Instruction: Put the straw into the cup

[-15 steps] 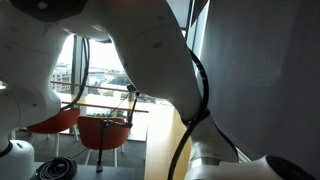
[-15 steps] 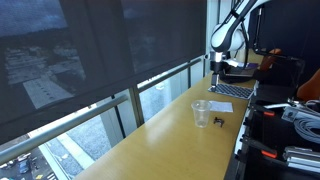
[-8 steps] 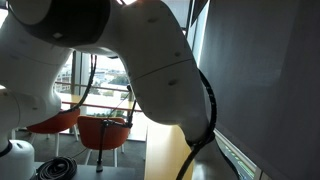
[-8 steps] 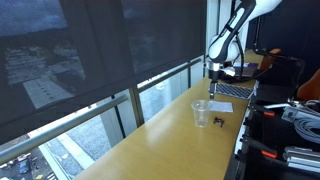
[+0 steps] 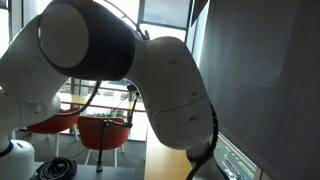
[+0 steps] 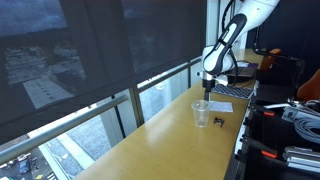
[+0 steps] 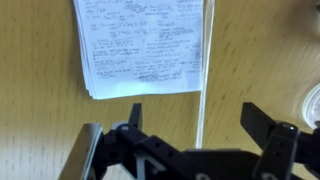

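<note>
In the wrist view the end effector [image 7: 200,120] comes in from the near edge with its 2 dark fingers [image 7: 262,120] spread wide. Neither finger touches anything. The straw [image 7: 203,80] shows as a thin pale line on the wooden worktop [image 7: 40,80], running near to far. Its near end lies in the gap between the fingers, and its far part runs along the right edge of a printed paper [image 7: 140,45]. The paper lies flat, far and left of the end effector. At the right edge of this view a curved pale rim shows, most likely the cup [image 7: 313,105], well apart from the straw.

In an exterior view the arm [image 6: 228,35] reaches down over the far end of the long worktop beside the window. The clear cup stands upright nearer the camera, with a small dark thing [image 6: 218,121] just to its right. The straw is too thin to make out there.

In an exterior view the arm's white body fills most of the picture, with orange chairs [image 5: 103,130] behind it.
</note>
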Action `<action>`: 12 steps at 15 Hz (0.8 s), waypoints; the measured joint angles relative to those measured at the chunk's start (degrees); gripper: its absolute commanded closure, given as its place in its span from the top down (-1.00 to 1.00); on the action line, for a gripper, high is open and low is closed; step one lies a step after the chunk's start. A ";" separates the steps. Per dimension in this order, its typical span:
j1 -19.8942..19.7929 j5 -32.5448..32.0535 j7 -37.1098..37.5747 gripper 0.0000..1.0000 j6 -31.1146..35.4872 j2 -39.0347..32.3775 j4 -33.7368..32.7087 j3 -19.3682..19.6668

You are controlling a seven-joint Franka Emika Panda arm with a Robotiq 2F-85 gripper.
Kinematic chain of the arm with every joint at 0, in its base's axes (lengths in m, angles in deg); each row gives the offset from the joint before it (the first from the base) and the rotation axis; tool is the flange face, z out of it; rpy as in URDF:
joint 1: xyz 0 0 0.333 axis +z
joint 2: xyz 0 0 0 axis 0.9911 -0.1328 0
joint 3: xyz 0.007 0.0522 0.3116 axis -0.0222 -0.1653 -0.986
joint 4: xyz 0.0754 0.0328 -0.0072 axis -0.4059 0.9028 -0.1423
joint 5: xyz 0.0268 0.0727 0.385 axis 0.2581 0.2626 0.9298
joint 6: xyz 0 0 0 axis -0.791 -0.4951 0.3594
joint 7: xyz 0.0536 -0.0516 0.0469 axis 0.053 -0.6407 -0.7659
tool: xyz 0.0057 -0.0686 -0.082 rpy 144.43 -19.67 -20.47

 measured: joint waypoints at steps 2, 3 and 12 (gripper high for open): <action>0.15 -2.06 1.21 1.00 0.08 -2.04 -1.73 0.10; 0.17 -2.82 1.69 1.00 0.10 -2.89 -2.48 0.10; 2.39 -4.41 2.74 -0.15 1.30 -3.83 -3.70 -1.16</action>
